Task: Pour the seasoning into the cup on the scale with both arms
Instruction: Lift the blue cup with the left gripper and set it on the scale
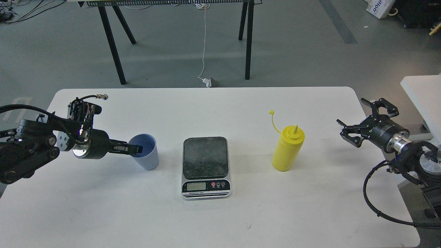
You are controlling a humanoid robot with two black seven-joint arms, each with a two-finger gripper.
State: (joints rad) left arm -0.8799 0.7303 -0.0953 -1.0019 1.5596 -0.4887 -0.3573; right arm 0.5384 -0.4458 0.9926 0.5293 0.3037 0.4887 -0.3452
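The light blue cup (147,159) stands upright on the white table (220,106), left of the scale. My left gripper (135,149) comes in from the left and is shut on the cup's near rim, one finger inside it. The silver scale (205,156) with its dark plate lies at the table's middle, nothing on it. The yellow seasoning bottle (288,150) stands upright right of the scale, cap off and hanging on its tether. My right gripper (355,117) is open and empty, well to the right of the bottle near the table's right edge.
Black trestle legs (115,51) and a white cable (204,44) stand on the floor behind the table. Another white surface (423,93) sits at the far right, close to my right arm. Cable loops hang from both arms.
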